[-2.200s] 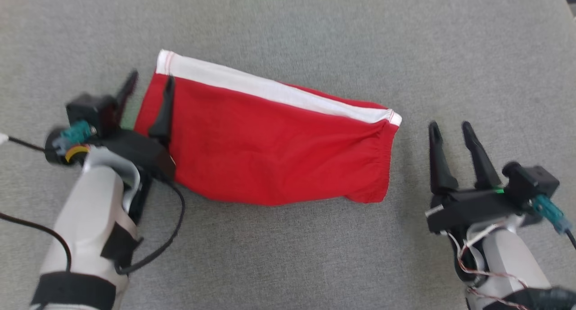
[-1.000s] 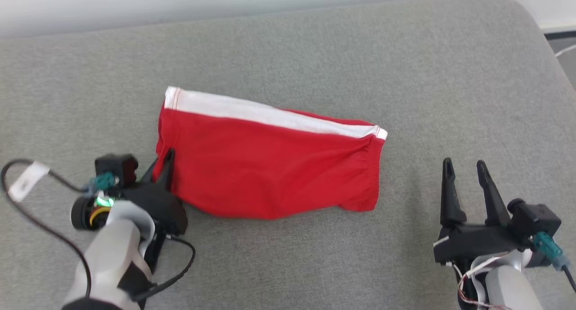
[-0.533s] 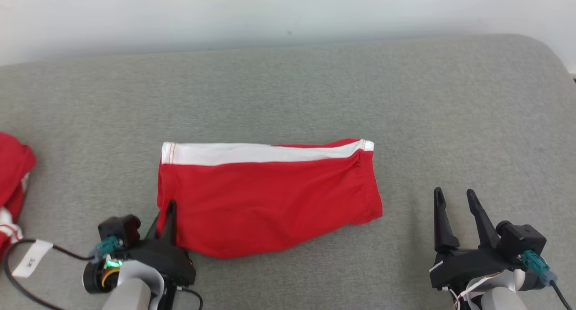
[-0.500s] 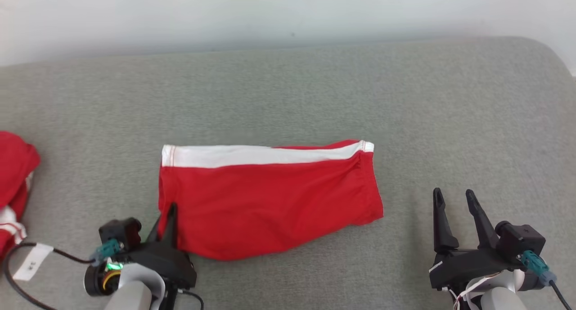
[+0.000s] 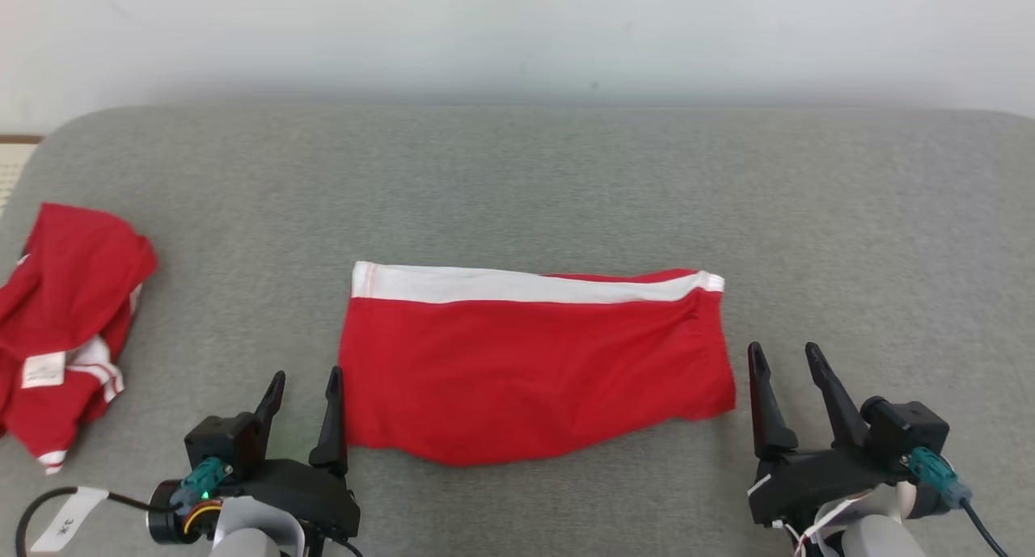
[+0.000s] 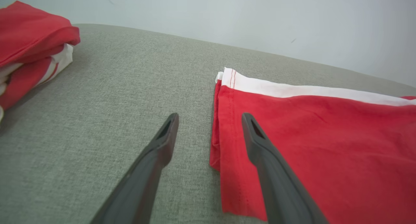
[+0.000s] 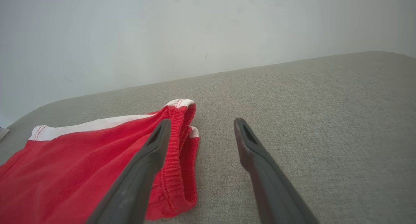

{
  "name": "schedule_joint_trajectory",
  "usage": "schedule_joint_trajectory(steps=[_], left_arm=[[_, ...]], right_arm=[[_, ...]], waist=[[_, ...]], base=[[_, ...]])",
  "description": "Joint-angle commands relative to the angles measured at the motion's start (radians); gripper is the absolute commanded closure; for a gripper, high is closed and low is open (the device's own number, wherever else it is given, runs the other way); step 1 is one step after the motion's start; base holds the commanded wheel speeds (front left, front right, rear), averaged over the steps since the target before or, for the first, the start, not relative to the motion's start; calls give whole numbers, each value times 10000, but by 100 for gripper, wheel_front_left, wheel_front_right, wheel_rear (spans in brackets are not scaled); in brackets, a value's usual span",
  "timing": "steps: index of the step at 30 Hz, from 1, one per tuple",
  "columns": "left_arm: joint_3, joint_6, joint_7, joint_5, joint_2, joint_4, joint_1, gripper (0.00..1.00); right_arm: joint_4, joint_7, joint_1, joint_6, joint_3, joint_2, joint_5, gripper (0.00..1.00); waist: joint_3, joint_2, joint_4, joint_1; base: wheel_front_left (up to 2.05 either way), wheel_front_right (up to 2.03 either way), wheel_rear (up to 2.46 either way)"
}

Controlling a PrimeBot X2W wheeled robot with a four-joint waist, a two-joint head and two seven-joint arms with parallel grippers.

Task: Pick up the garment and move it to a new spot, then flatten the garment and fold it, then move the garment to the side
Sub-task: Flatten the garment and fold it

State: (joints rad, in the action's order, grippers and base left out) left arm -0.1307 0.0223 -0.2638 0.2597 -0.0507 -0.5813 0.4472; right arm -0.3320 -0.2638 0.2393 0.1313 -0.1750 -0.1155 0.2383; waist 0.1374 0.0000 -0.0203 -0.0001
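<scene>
Bare robot test room or lab with a laundry-folding setup; can't confirm a home.
Wide grey woven-fabric padded surface with rounded corners (image 5: pixel 517 185) takes most of the frame, bed- or sofa-like; plain white wall (image 5: pixel 517 31) across the top. Far upper left: pale sliver with a brown strip (image 5: pixel 10 169), too small to identify. Flat red fabric garment with a white band (image 5: pixel 534 371) in the centre, crumpled red-and-white cloth heap (image 5: pixel 65 314) at the left edge. White paper tag on a black cable (image 5: pixel 69 518) lower left, teal cable plug (image 5: pixel 930 466) and loose thin wires (image 5: pixel 813 523) lower right: rig hardware, lab look.
</scene>
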Motion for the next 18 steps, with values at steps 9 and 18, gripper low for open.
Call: schedule_joint_trajectory(steps=[9,18], left_arm=[[7,3,-13,-539,-2,877,-730,0],[-33,-19,-13,-513,0,970,-1047,0]], right_arm=[[-1470,-4,547,-11,-30,-67,-135,0],[-2657,-4,808,-11,676,83,-356,0]], waist=[[-148,0,1205,1],[-106,0,1633,1]], base=[[0,0,0],[0,0,0]])
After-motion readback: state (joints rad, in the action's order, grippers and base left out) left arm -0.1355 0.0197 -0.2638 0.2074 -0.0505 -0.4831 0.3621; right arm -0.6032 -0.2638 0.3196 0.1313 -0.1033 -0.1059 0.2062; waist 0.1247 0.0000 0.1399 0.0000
